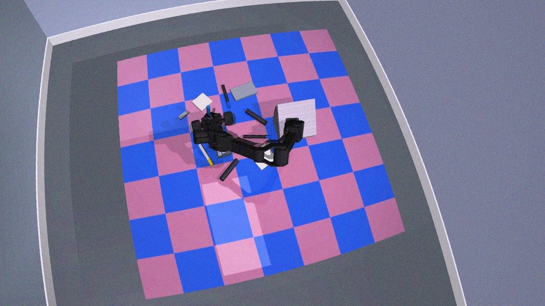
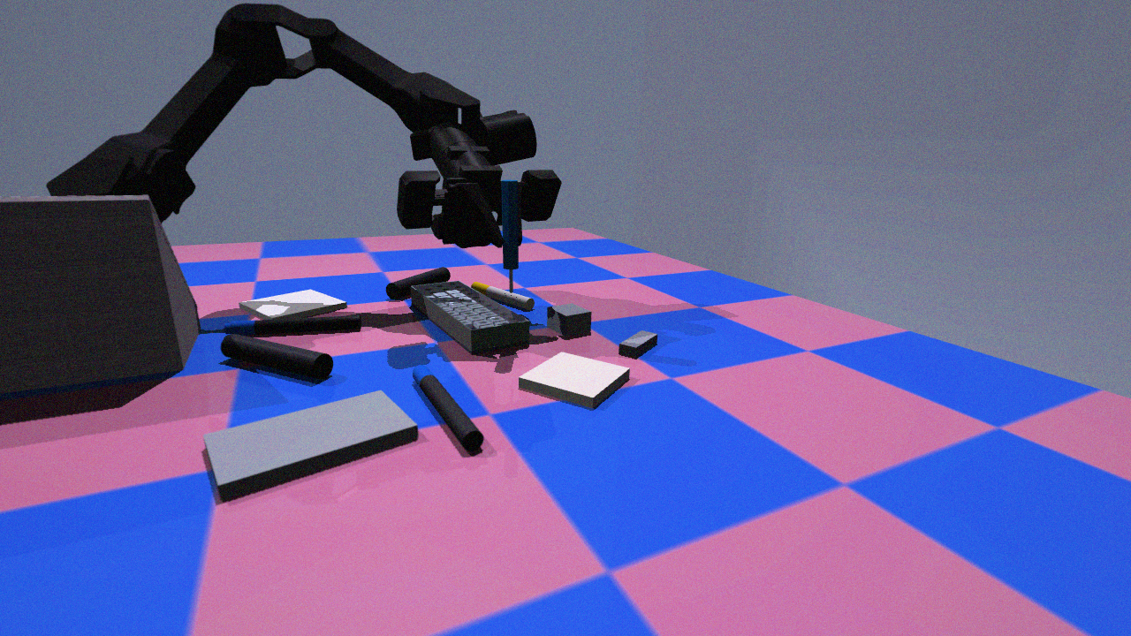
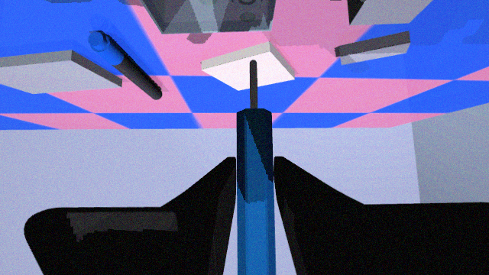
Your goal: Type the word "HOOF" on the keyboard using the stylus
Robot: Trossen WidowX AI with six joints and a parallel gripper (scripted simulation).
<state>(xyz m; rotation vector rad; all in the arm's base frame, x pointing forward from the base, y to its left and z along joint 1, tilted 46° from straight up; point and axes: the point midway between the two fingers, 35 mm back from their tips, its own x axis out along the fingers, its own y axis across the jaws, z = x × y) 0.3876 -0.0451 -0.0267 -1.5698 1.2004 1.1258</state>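
Note:
My gripper (image 2: 511, 234) (image 3: 254, 165) is shut on the blue stylus (image 2: 510, 213) (image 3: 255, 229). The stylus stands nearly upright, and its thin dark tip points down and is in the air, touching nothing. The grey keyboard (image 2: 499, 337) (image 1: 224, 154) (image 3: 214, 21) lies below the gripper. In the top view the gripper and arm hide most of it; in the wrist view only its end shows at the top edge, with no readable letters. In the wrist view the tip lies in front of a white tile, past that end. The exact spot below the tip cannot be told.
A grey cube (image 2: 571, 321), a small grey bar (image 2: 637, 344) and the white tile (image 2: 574, 379) (image 3: 244, 72) lie near the keyboard's end. A white and yellow marker (image 2: 510, 298) lies alongside. A black pen (image 2: 451, 412), a grey slab (image 2: 312, 442) and a black cylinder (image 2: 277, 356) lie around.

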